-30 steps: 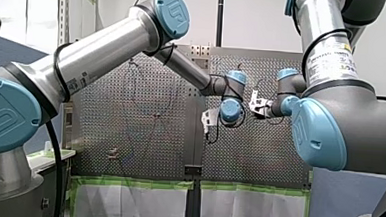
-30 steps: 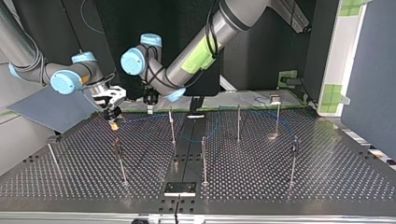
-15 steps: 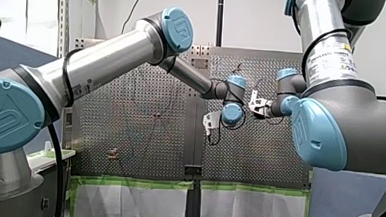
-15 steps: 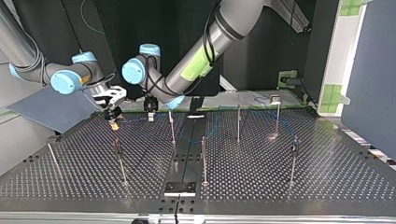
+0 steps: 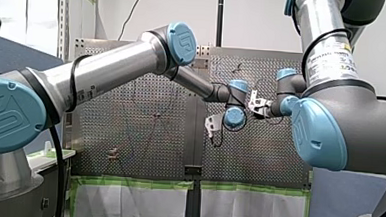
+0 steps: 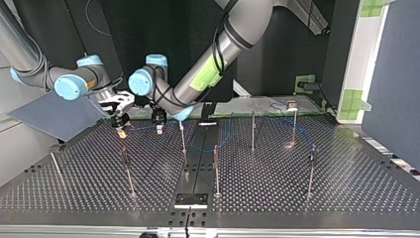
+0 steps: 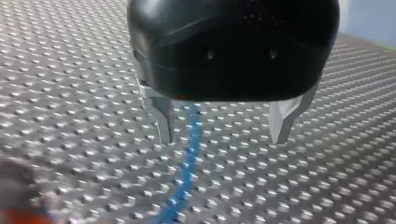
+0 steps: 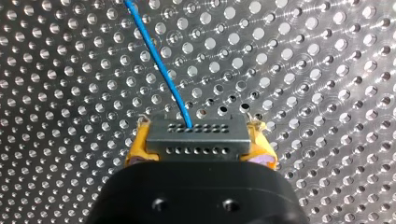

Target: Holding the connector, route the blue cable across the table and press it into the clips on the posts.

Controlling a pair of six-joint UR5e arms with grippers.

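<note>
Yellow pads point(image 8: 138, 150) of your right gripper point(image 8: 200, 148) clamp the grey connector point(image 8: 196, 135) near the worktop point(image 7: 70, 93) edge on the arms' side. Your left gripper point(image 7: 223, 128) hangs open, metal fingers point(image 7: 163, 119) straddling the blue cable point(image 7: 187, 158).

1. Left wrist view: blue cable point(image 7: 187, 158) blurred; its far run is hidden behind the body of my left gripper point(image 7: 223, 140).
2. Same view: dark-and-orange blur point(image 7: 18, 198) beside the cable, cut off at the edge; cannot identify.
3. Right wrist view: yellow pads point(image 8: 137, 150) of my right gripper point(image 8: 198, 142) mostly hidden by connector point(image 8: 212, 136) and gripper body; cable cut off ahead.
4. Top view: clips point(image 6: 312, 154) on posts point(image 6: 252, 131) too small; cable seating cannot be told.
</note>
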